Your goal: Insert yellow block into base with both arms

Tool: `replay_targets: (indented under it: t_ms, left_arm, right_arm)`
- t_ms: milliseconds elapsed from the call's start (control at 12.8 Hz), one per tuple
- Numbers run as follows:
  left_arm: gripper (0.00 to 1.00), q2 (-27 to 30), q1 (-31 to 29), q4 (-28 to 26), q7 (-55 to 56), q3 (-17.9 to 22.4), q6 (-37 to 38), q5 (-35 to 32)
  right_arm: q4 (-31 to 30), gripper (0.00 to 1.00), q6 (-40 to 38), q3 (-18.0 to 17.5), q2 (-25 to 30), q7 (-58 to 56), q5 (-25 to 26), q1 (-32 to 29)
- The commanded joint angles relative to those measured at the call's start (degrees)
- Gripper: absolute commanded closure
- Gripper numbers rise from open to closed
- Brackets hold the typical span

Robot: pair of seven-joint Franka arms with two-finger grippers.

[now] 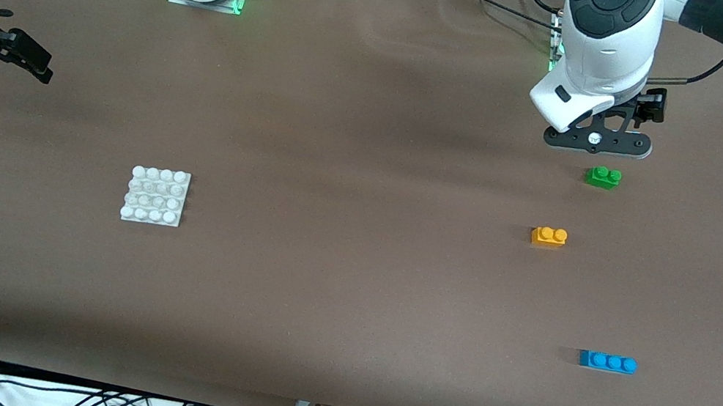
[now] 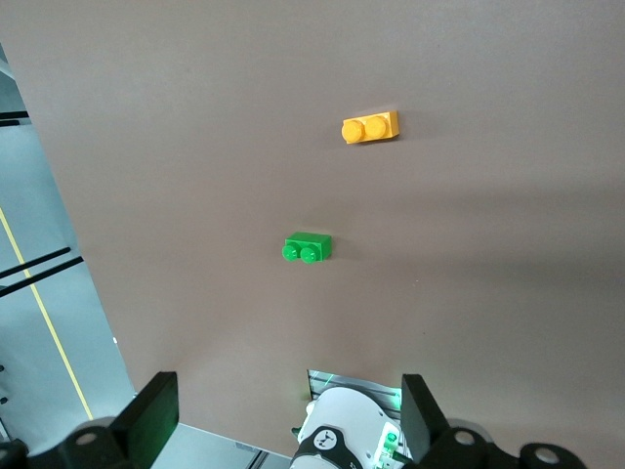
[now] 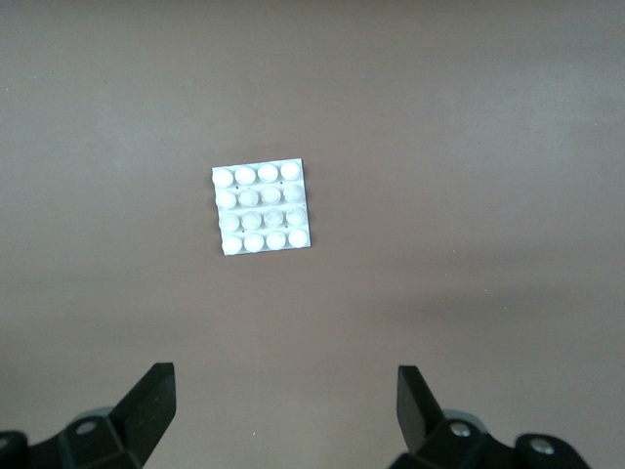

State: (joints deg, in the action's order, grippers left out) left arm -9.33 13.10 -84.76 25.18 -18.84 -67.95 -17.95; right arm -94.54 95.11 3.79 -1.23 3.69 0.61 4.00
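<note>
Hanging over the table point(image 1: 369, 160) with fingers spread wide and empty, the left gripper point(image 2: 283, 415) sits above the green brick point(image 1: 603, 176). Right gripper point(image 3: 283, 410), same deal, hovers at its end. Base point(image 1: 155, 196) sits toward the right arm's end; yellow block point(image 1: 548, 236) lies toward the left arm's end.

left gripper point(image 2: 283, 415) open, right gripper point(image 3: 286, 405) open, both aloft
</note>
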Motion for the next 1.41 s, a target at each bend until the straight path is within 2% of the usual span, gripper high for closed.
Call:
replay_targets:
  t_ms: [0,312,547,703,937,1093,1328]
  left_arm:
    - [0.00,-1.74,0.17,1.79,-1.54,-0.23,1.59,-1.56]
    - [0.00,-1.83,0.17,2.49,-1.54,-0.15,1.59,-1.48]
    - [0.00,-1.92,-0.10,3.73,-2.41,0.11,2.21,-1.04]
    - [0.00,-1.48,-0.62,4.08,-2.85,0.29,2.21,-0.42]
    - [0.00,-1.48,-3.95,9.34,-3.20,1.17,2.21,2.65]
    - [0.00,-1.48,-5.45,10.40,-3.38,1.43,2.21,4.14]
    - [0.00,-1.48,-7.74,10.67,-4.87,1.69,2.21,6.34]
  right_arm:
    - [0.58,0.00,0.16,-0.09,-1.48,-0.53,0.10,-0.14]
    - [0.67,0.00,3.85,-0.18,-5.88,-0.62,0.36,0.21]
    - [1.11,0.00,7.97,-0.18,-12.19,-0.79,-1.82,0.13]
    - [1.11,0.00,12.01,-0.27,-17.20,-0.97,-2.45,0.39]
    - [0.32,0.00,21.50,-0.53,-25.81,-0.79,-5.16,1.01]
    - [-0.64,0.00,27.55,-0.53,-29.51,-2.01,-9.20,0.48]
    - [-1.44,0.00,33.46,-0.53,-32.60,-5.44,-10.10,-0.91]
